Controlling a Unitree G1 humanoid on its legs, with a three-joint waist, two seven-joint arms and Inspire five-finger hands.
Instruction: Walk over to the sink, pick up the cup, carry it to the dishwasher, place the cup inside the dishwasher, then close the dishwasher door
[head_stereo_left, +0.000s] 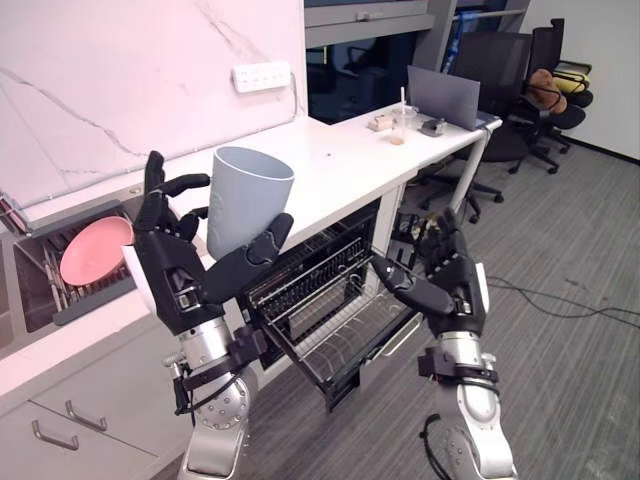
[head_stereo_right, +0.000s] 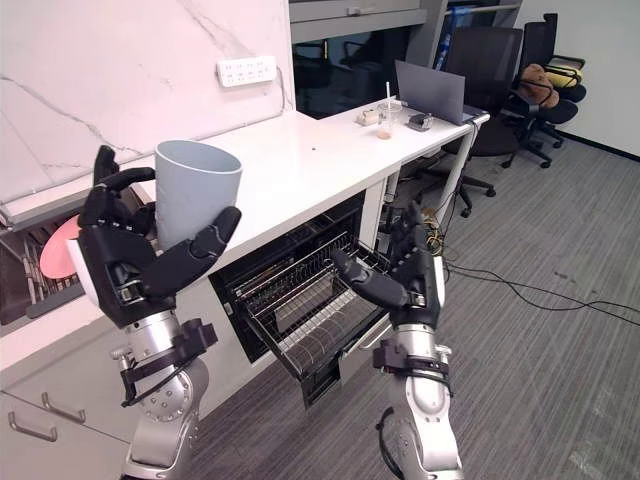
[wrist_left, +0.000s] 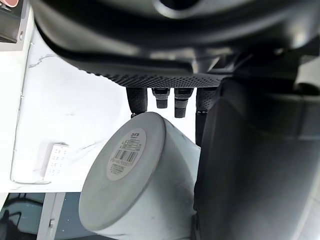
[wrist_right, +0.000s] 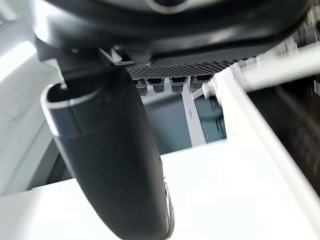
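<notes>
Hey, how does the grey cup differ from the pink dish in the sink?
The grey cup is tall and deep; the pink dish is shallow and round. The grey cup is gripped in the left hand, mouth up; the pink dish lies in the sink. Both are plain, single-coloured tableware.

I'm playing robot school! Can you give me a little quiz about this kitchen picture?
1. True or false: the tall grey-blue plastic cup sits in the pulled-out wire dishwasher rack.
2. The left hand grips: A) the cup, B) a spoon, C) nothing.
3. Fill in: the round pink plate lies in the ____.
Key: 1 false; 2 A; 3 sink.
</notes>
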